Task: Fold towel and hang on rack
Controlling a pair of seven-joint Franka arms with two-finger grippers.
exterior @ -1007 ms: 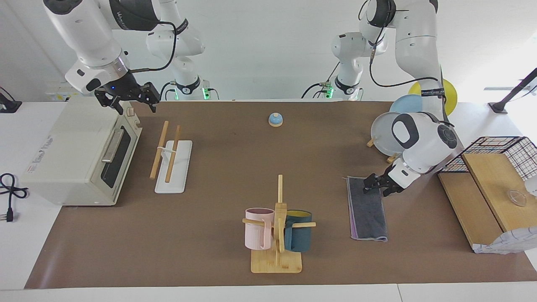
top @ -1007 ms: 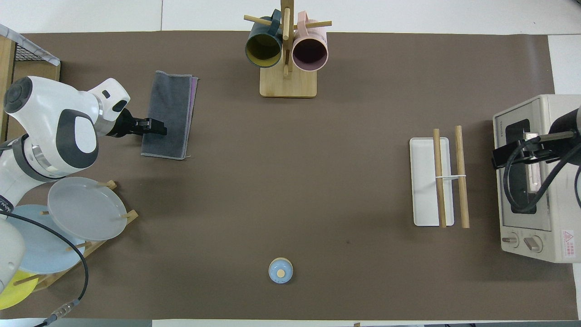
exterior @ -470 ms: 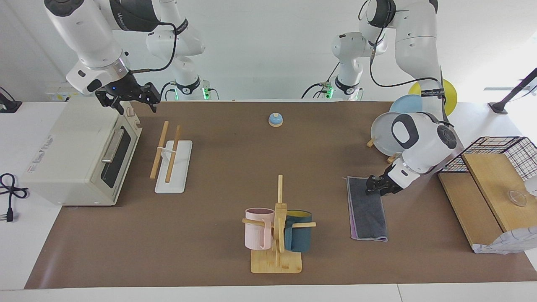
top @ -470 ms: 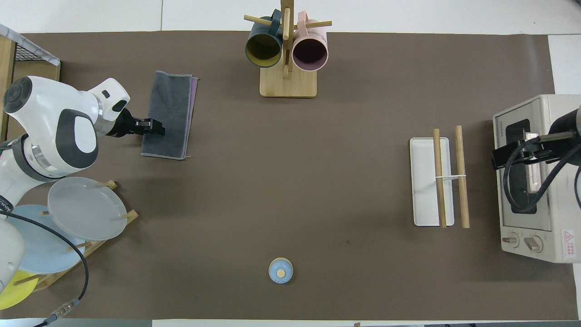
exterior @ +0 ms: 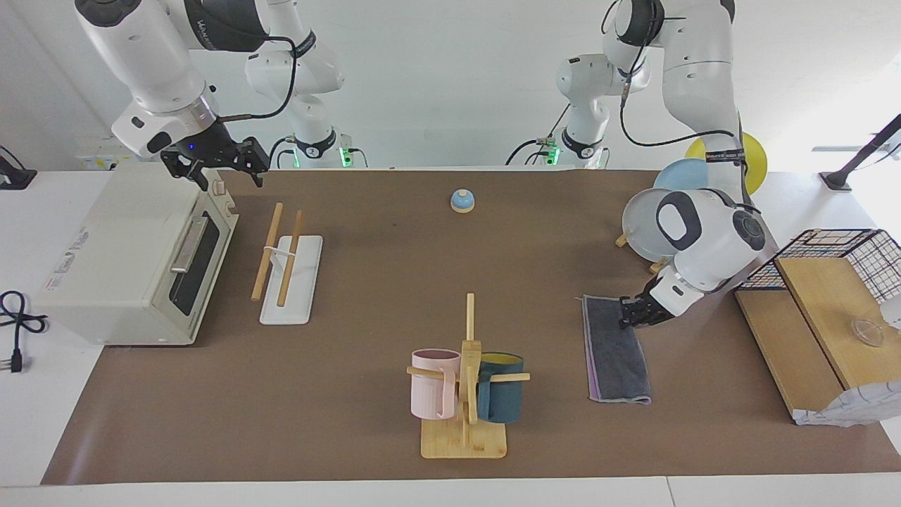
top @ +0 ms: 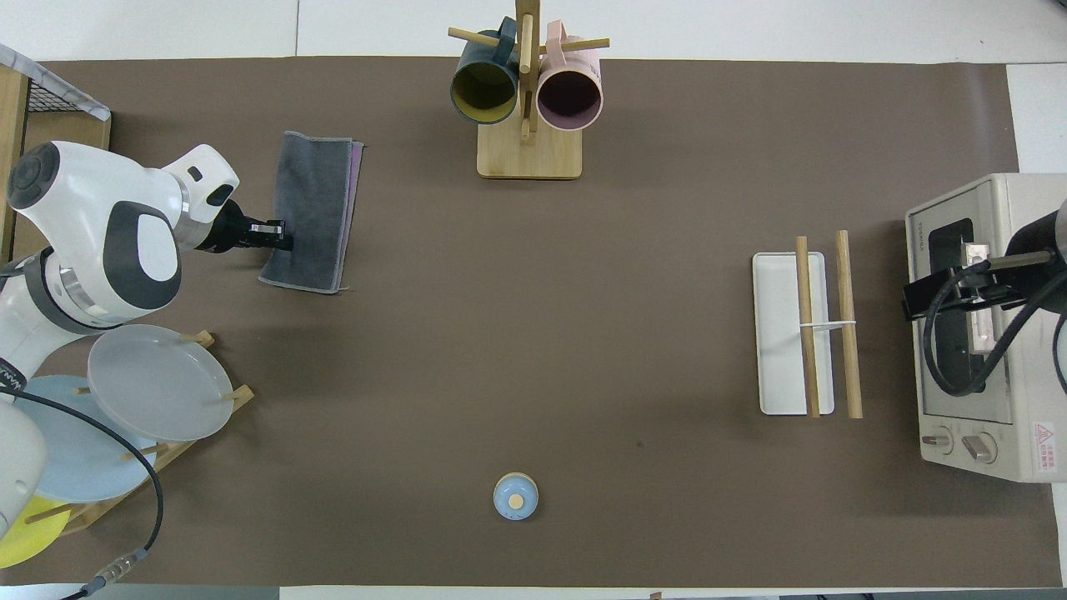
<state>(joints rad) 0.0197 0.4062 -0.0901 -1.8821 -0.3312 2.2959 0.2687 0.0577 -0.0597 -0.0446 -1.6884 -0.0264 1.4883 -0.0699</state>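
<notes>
The towel (exterior: 616,350) is lying folded into a long dark grey strip, a sliver of purple showing along one long edge, toward the left arm's end of the table, its long axis running from the robots' end outward. The left gripper (exterior: 628,315) is sitting low at the long edge that faces its own arm, toward the end of the strip nearer the robots, fingers pinched together on the cloth; in the overhead view that edge (top: 279,250) is puckering inward where the fingers (top: 275,236) are meeting it. So the towel is lying inward from the fingers, toward the table's middle, and the rack (exterior: 281,264), with its two wooden rods parallel to the strip's length, is standing well apart at the right arm's end, beside the toaster oven (exterior: 134,257). The right gripper (exterior: 224,172) is waiting, spread wide and empty, over the oven's top corner, much nearer the rack than the left is, which makes a long carry or a handover look likely
</notes>
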